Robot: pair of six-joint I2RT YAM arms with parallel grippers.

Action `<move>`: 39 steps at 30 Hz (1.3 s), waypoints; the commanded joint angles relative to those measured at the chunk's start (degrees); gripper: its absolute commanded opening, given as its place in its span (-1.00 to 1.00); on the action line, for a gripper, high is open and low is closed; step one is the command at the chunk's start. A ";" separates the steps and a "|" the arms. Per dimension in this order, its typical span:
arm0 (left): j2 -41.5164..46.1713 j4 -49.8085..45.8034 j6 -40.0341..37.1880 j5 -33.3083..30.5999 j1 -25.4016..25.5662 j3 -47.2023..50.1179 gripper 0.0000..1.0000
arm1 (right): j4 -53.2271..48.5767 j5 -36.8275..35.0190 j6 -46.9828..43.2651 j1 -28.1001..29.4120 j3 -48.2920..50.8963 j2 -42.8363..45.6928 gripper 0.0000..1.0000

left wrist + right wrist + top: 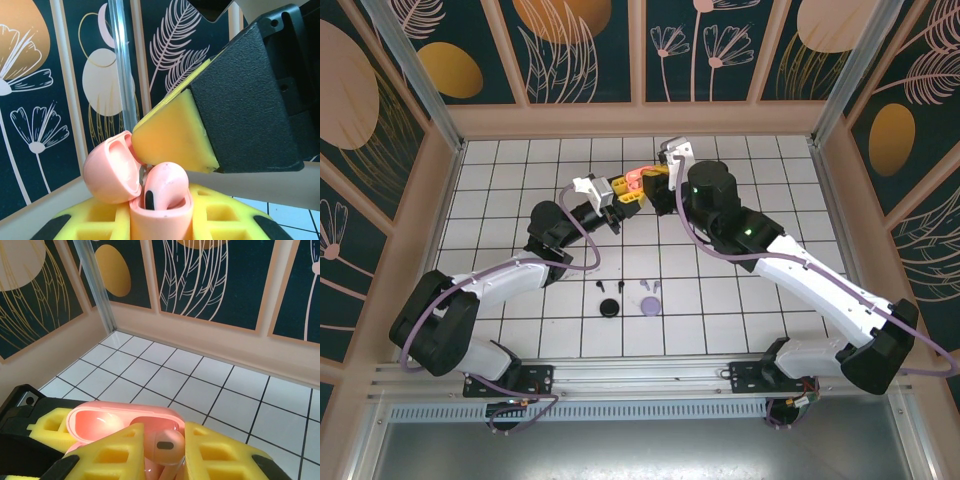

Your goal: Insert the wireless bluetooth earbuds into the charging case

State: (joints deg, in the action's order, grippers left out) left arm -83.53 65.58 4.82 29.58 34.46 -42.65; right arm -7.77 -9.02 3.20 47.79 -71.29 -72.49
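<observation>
Over the far middle of the white-tiled table [510, 170], my left gripper [159, 222] is clamping the open salmon-pink charging case [150, 212] upright, so my right gripper [165, 452], pinching a salmon-pink earbud [167, 444], is holding it in the case's well.

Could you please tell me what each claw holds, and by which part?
Left claw grips the open pink charging case by its base; right claw pinches a pink earbud by its head.

The top external camera looks steeply down from above and behind the arm bases, taking in the whole table [720, 300]. The two wrist cameras sit very close, viewing the open pink case [160, 220] [100, 422] and earbud [167, 185] [167, 444] from opposite sides.
</observation>
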 commanded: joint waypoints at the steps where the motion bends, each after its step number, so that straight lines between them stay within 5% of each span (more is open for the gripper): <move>1: 0.65 6.84 1.00 1.42 0.61 -1.95 -1.00 | -5.19 4.19 -1.71 2.39 2.38 -1.14 -0.56; 39: -0.32 6.07 0.64 0.44 1.13 -2.17 -1.00 | -10.40 -6.10 1.09 2.57 -1.22 -1.61 -0.30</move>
State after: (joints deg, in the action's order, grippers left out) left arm -84.33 65.25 4.84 29.56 34.85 -42.65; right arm -11.42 -15.25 3.55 49.41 -72.38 -73.30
